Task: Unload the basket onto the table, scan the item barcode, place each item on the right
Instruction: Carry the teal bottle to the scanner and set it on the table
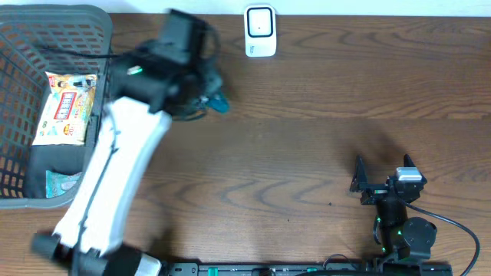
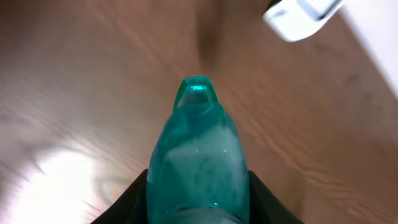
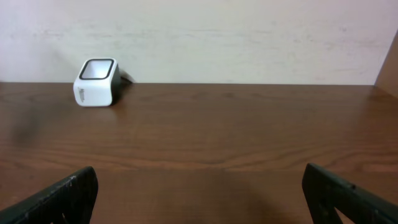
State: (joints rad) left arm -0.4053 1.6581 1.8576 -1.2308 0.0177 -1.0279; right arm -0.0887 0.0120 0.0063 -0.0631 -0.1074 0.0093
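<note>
Item: teal item (image 1: 219, 102), translucent plastic with a small loop at its tip; barcode not legible in any view.
Item location: over the far-left part of the table (image 1: 322, 115), between the basket and the scanner, tip pointing toward the scanner side. It was held clear of the table.
Left pincer (image 2: 198, 186): clenched on the teal item, one dark finger on each flank, as seen in the wrist view; the tip projected past the fingers.
Left arm: white link ran diagonally from the near-left edge up to the item; the overhead picture was blurred around it.
Scanner (image 1: 260, 31): white barcode scanner with a dark window, upright at the far edge of the table, near the item but apart from it, to its right.
Basket (image 1: 15, 115): grey mesh, far-left corner, just beside the left arm.
Basket contents: a yellow snack packet (image 1: 67, 107) lying flat, and a bluish packet (image 1: 61, 182) nearer the front wall.
Right pincer (image 1: 382, 170): released, fingers spread wide, nothing between them; near-right area of the table, well apart from the item, facing the scanner.
</note>
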